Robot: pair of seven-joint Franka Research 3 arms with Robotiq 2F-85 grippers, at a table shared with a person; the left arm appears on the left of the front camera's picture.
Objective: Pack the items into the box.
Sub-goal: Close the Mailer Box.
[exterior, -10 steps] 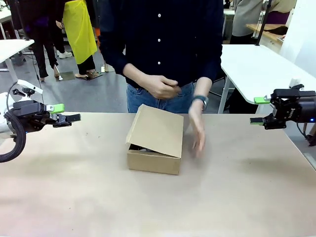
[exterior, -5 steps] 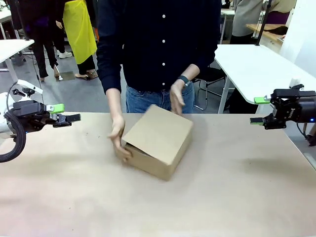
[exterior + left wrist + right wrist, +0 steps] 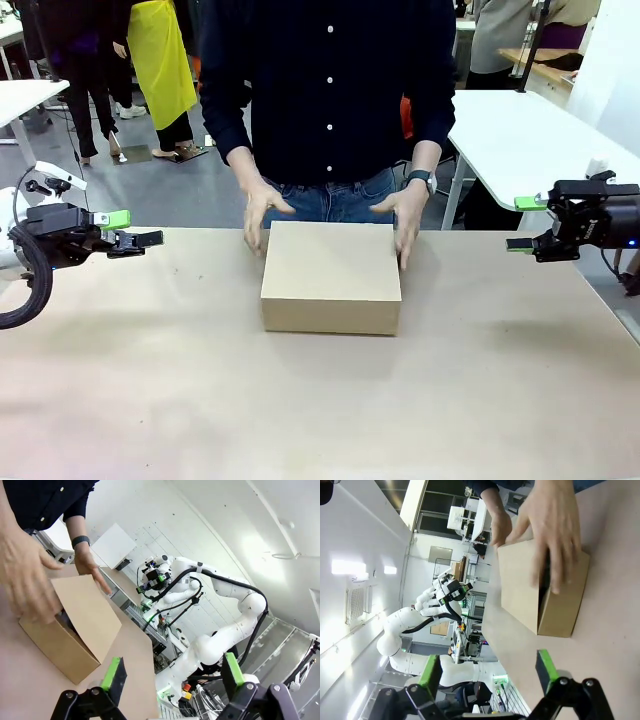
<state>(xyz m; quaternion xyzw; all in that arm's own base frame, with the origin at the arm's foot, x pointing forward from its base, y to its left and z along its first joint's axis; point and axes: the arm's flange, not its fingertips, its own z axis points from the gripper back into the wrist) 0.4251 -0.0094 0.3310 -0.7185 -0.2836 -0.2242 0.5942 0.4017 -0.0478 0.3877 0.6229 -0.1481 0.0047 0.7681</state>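
Observation:
The brown cardboard box (image 3: 330, 275) sits in the middle of the table with its lid ajar. A person across the table holds it at its far corners, one hand (image 3: 258, 212) on the left and one hand (image 3: 408, 224) on the right. The items are hidden. My left gripper (image 3: 135, 229) hovers open at the table's left edge, well away from the box. My right gripper (image 3: 522, 224) hovers open at the right edge, also far off. In the left wrist view the box (image 3: 75, 630) lies beyond my open gripper (image 3: 172, 672); in the right wrist view the box (image 3: 530, 590) lies past my open gripper (image 3: 487, 669).
Brown paper covers the table (image 3: 320, 410). White tables stand at the back right (image 3: 520, 130) and back left (image 3: 20, 95). Other people stand farther off behind the left side.
The person has turned the box square to the table and moved both hands to its far corners. Neither arm has moved.

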